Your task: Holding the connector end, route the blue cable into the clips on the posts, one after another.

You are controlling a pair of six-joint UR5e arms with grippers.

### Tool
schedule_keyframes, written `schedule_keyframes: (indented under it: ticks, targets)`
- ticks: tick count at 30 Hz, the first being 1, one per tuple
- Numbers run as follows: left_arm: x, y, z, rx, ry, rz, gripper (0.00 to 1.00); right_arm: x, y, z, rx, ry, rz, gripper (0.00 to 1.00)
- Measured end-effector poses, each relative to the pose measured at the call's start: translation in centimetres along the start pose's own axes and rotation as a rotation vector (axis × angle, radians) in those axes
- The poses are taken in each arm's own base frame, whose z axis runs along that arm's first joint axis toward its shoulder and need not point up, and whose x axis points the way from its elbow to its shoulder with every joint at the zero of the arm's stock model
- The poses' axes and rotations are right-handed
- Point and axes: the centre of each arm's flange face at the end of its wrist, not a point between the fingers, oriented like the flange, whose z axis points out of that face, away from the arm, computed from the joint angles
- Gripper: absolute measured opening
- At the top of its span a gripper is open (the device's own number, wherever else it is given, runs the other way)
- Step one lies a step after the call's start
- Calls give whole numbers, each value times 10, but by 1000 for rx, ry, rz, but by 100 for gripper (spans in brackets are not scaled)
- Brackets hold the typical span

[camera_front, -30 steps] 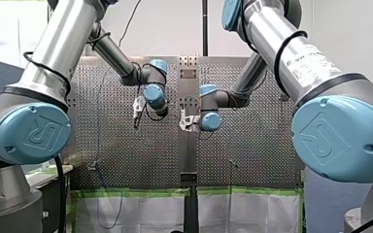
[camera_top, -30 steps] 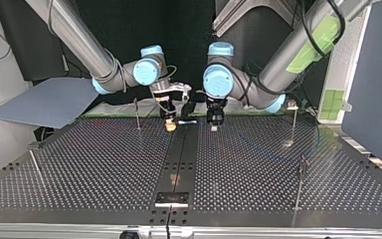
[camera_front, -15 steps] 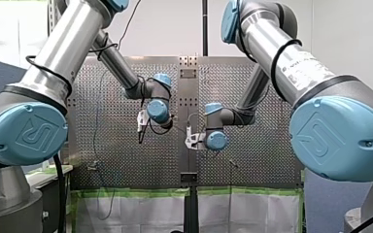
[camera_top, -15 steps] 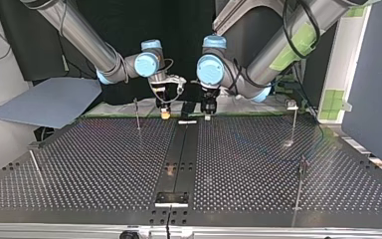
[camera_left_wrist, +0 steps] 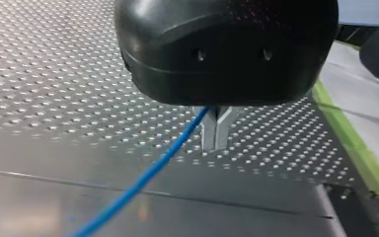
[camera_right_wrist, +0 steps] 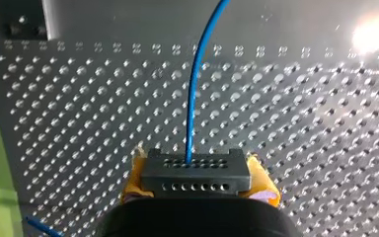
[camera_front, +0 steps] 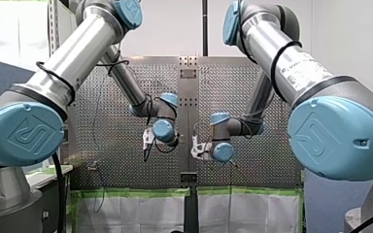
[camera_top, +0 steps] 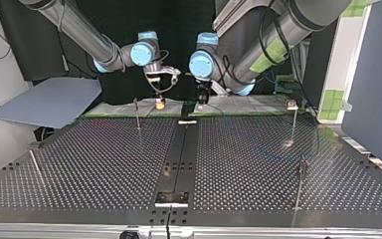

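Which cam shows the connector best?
Right wrist view: the connector sits close up between my right gripper's yellow pads, cable leaving ahead. Top and front views show that gripper too small to make the connector out; left wrist view shows only cable.

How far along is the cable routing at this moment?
Done: my right gripper clamps the connector, and my left gripper holds the blue cable. In hand: both hang at the table's far edge in the top view. Left: every clip; the posts show no cable there.
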Motion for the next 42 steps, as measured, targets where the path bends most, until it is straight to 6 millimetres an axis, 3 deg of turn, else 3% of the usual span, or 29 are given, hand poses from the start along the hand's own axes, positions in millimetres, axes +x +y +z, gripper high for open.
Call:
schedule_keyframes:
  ticks: [9, 15, 25, 30, 42]
  targets:
    - [43, -16, 2, 25, 21, 18, 0, -18, 14, -15, -21, -10, -4, 0]
    - [51, -26, 0, 39, 0, 9, 0, -33, 26, -28, -38, -8, 22, 0]
    - [96, -41, 1, 80, 3, 19, 0, -79, 40, -29, -62, -3, 29, 0]
    - [121, -54, -3, 98, -7, 24, 0, -92, 46, -31, -69, -13, 38, 0]
    - [127, -77, -19, 117, -42, 22, 0, -110, 67, -53, -114, -25, 38, 0]
